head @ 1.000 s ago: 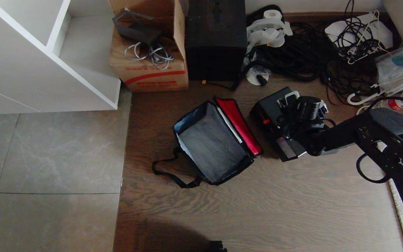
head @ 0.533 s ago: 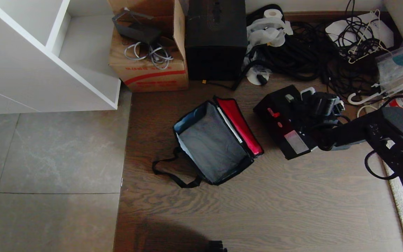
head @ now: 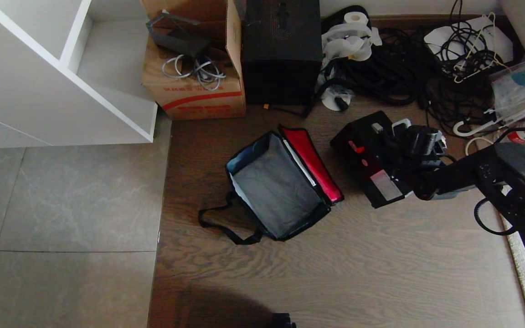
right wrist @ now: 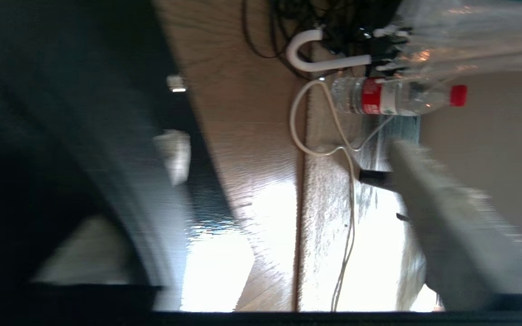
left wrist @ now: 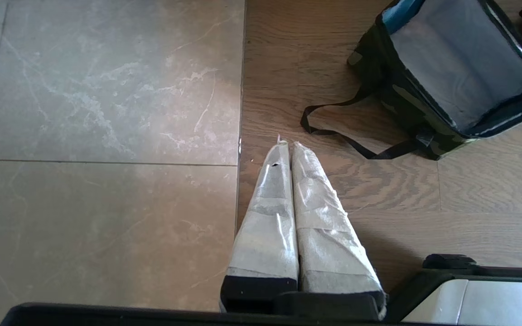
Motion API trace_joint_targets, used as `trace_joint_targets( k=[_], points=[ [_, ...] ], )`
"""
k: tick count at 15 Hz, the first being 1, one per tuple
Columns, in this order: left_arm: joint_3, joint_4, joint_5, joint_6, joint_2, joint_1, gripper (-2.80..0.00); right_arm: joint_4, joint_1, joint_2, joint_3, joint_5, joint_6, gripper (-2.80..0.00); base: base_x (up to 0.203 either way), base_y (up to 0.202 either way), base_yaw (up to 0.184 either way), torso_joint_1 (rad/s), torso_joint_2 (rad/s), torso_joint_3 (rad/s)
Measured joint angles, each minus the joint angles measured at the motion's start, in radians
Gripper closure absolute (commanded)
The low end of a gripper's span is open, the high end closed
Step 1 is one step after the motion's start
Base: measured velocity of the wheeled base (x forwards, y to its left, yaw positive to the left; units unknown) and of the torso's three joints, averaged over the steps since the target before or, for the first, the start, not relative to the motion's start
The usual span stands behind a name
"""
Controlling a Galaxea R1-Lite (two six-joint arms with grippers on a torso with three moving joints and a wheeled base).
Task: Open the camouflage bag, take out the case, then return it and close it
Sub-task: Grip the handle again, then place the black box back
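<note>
The camouflage bag (head: 276,189) sits open on the wood floor, its red lid (head: 310,161) folded back to the right and its grey inside showing nothing in it. The black case (head: 368,159) lies on the floor just right of the bag, with its red latch and a pale label facing up. My right gripper (head: 404,134) hovers at the case's far end. In the right wrist view it (right wrist: 283,154) is open, with bare floor between the fingers and the case (right wrist: 61,136) beside one finger. My left gripper (left wrist: 287,145) is shut, parked low, short of the bag (left wrist: 451,77).
A red-striped cardboard box (head: 194,68) and a tall black box (head: 280,50) stand behind the bag. Tangled black cables (head: 404,64) and a white hanger fill the back right. A water bottle (right wrist: 397,97) lies by a rug edge (head: 524,282). A white shelf unit (head: 62,68) is on the left.
The case shifted right. My right gripper moved right with it. The bag has not moved.
</note>
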Motion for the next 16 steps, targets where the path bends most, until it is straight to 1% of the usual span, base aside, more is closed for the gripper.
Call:
trace_joint_targets(
  k=[9,16],
  points=[
    [0.0,0.0,0.0,0.0,0.0,0.0,0.0,-0.016,0.005,-0.02,0.011,-0.007,-0.001,0.0,0.0,0.0,0.0,0.0,0.0,0.0],
    [0.0,0.0,0.0,0.0,0.0,0.0,0.0,-0.014,0.007,-0.079,0.016,-0.01,-0.001,0.0,0.0,0.0,0.0,0.0,0.0,0.0]
  ],
)
